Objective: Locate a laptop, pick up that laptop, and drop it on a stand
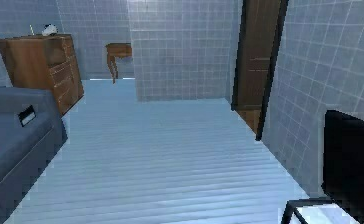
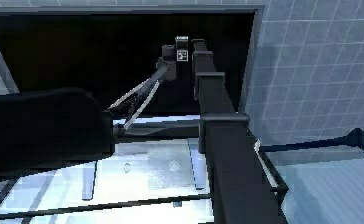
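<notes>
The arm point(image 2: 225, 130) rises as a dark bar, with white marker squares point(image 2: 180, 52) at its far end. From there the gripper point(image 2: 125, 112) and its thin fingers point(image 2: 145, 92) slant down and left to a bulky dark shape point(image 2: 45, 135). That shape lies over the glass top of a dark-framed stand point(image 2: 170, 168). I cannot tell whether it is a laptop, but the gripper holds it. In the forward view the stand's corner point(image 1: 308, 210) shows at the bottom right.
A big black screen point(image 2: 100, 45) fills the wall behind the stand and the held dark shape shows at the forward view's right. A blue-grey sofa point(image 1: 15, 140), a wooden dresser point(image 1: 40, 65), a small wooden table point(image 1: 118, 55) and a dark door point(image 1: 258, 60) border the open striped floor point(image 1: 160, 160).
</notes>
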Tool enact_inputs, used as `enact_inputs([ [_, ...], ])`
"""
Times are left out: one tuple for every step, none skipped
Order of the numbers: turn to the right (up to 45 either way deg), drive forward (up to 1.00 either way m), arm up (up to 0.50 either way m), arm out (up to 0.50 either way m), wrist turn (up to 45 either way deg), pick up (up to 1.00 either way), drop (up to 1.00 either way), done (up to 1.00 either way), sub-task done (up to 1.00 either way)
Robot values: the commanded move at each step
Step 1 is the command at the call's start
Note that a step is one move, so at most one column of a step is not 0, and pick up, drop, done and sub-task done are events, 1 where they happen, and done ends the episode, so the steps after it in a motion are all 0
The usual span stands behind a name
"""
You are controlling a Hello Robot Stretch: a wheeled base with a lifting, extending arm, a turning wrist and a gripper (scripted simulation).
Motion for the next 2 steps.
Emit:
enact_inputs([
  [0.0,0.00,0.00,0.00,0.0,0.00,1.00,0.00,0.00],
  [0.0,0.00,0.00,-0.10,0.0,0.00,0.00,0.00,0.00],
])
